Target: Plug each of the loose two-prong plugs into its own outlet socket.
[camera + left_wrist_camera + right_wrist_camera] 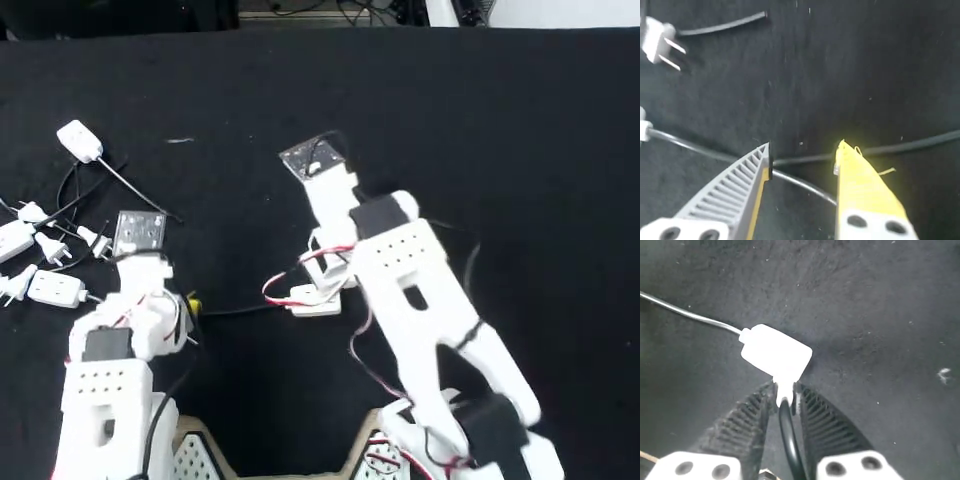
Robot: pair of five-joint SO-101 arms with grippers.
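Note:
My right gripper (785,393) is shut on a small white plug (784,386) with a black cable, which is pressed against a white outlet socket (776,352). The high view shows that socket (314,302) on the black cloth under the right gripper (325,285). Above two crossing black cables (805,160), my left gripper (802,150) is open and holds nothing. A loose two-prong plug (659,44) lies farther off. More loose plugs (52,248) and white sockets (55,288) lie in a cluster at the table's left, beyond the left gripper (190,303).
Another white socket (80,140) with a black cable lies at the far left. A black cable (240,308) runs across the cloth between the two grippers. Red and white wires (300,265) loop beside the right arm.

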